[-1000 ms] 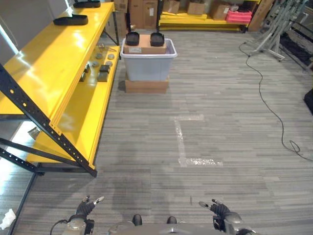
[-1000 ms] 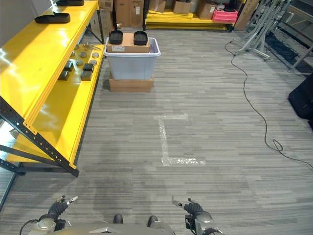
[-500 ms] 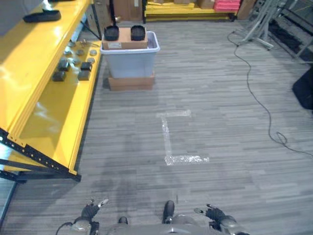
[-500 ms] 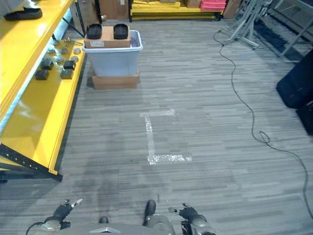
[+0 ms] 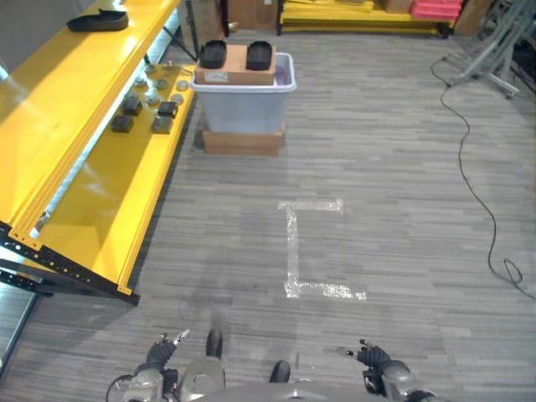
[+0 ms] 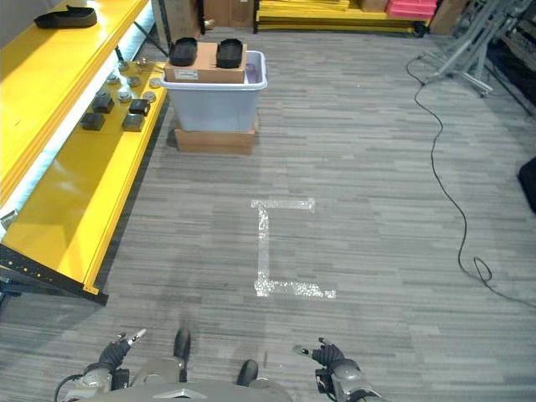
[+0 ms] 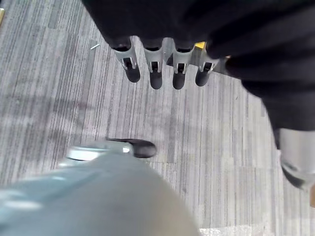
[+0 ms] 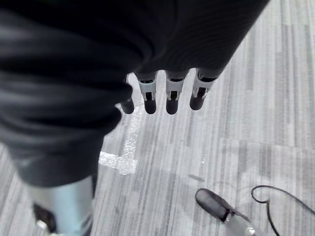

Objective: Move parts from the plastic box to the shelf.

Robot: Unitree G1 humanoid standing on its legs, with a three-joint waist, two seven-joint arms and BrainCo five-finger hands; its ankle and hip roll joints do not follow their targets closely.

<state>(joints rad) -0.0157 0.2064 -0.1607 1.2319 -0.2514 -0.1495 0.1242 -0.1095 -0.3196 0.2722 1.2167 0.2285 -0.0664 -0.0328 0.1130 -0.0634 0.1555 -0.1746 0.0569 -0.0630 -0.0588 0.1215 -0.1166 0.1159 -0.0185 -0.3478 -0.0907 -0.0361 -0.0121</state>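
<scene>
From the head camera, the plastic box (image 5: 244, 107) is pale grey and sits far ahead at about 11 o'clock, on top of a flat cardboard box (image 5: 241, 141). A brown carton (image 5: 238, 70) lies inside it, and two black parts (image 5: 213, 54) rest on the carton, side by side. The yellow shelf (image 5: 92, 180) runs along the floor at 10 o'clock. Some small dark blocks and round parts (image 5: 150, 102) sit on its lower board, close to the plastic box. A black tray (image 5: 99, 20) lies on the upper board. White tape (image 5: 303, 251) makes a corner mark on the grey floor in the middle. A black cord (image 5: 476, 180) snakes across the floor at 2 o'clock.

The left hand (image 5: 158, 356) is low at 7 o'clock, and the right hand (image 5: 373, 358) is low at 5 o'clock. Both are well apart from the box.

In the left wrist view, the left hand's fingers (image 7: 156, 76) are straight and hold nothing, above the floor.

In the right wrist view, the right hand's fingers (image 8: 171, 101) are straight too, with nothing in them, over the tape mark.
</scene>
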